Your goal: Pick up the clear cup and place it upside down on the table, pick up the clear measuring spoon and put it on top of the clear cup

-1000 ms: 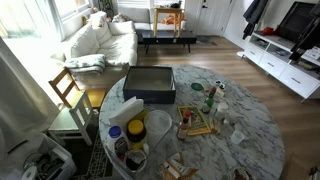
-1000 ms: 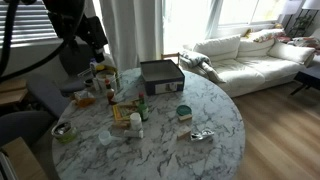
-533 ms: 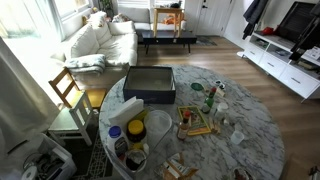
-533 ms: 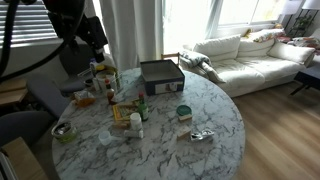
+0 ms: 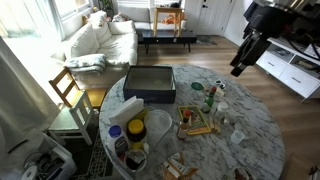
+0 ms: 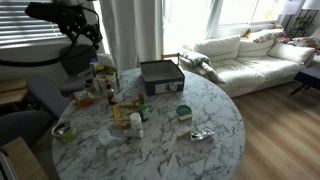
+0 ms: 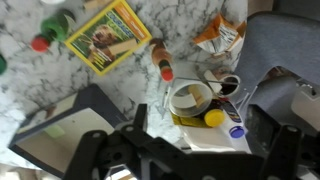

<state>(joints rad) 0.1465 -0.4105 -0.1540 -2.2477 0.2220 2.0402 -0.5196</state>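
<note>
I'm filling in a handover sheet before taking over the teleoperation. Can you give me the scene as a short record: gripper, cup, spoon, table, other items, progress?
gripper: open, empty, raised high above the table
clear cup: on the table near the green bottle, untouched; which way up is unclear
measuring spoon: too small to pick out
table: round, grey-white marbled top, cluttered
other items: dark box, yellow-lidded jar
progress: nothing picked up yet
</note>
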